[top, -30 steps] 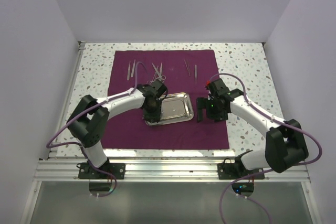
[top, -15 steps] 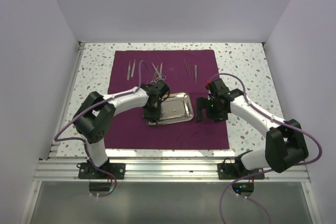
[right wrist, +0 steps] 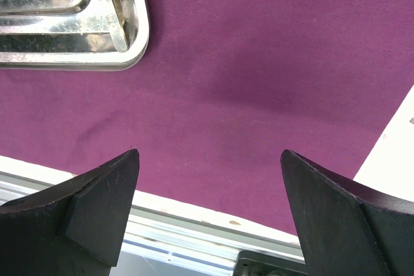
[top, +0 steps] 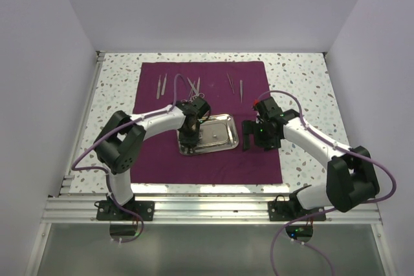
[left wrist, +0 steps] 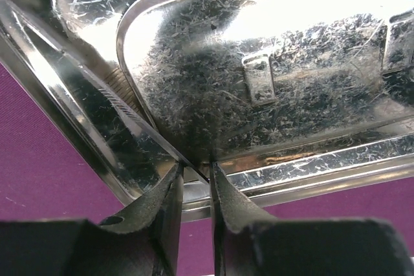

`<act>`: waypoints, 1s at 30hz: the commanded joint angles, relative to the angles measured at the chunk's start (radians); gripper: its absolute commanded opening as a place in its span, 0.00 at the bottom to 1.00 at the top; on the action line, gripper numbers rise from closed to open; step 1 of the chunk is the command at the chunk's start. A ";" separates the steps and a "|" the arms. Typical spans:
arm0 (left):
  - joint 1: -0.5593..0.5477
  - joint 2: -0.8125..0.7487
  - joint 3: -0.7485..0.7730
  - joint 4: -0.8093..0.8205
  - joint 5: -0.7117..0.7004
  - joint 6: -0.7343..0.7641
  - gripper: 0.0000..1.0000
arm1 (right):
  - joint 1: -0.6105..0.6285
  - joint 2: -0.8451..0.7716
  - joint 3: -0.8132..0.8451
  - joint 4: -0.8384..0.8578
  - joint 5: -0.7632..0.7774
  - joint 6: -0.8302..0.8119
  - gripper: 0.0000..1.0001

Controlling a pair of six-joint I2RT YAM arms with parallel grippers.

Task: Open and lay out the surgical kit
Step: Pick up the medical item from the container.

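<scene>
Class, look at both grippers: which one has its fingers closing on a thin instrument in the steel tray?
The left gripper: its fingers pinch the tip of a thin instrument in the tray. The right gripper hangs wide open over bare cloth.

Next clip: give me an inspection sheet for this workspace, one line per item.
Surface: speckled tabletop, cloth wrap spread flat.
Job's things: steel tray on the cloth; thin instruments in a row at the far edge.
Clutter: nothing seen.
Grippers: left claw narrowed onto the tip of a thin instrument in the tray; right claw open over bare cloth beside the tray.
Cables: purple cables looping along both arms.
Surroundings: plain white walls, metal rail in front.
</scene>
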 commanded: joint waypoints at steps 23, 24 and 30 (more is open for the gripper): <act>0.005 -0.005 0.063 -0.033 -0.047 0.025 0.00 | -0.004 0.046 0.050 -0.002 0.016 -0.005 0.95; 0.003 -0.010 0.076 -0.044 -0.066 0.025 0.00 | -0.004 0.048 0.054 0.000 0.017 -0.005 0.95; 0.003 -0.015 0.117 -0.082 -0.110 0.037 0.00 | -0.006 0.048 0.064 -0.002 0.023 0.000 0.94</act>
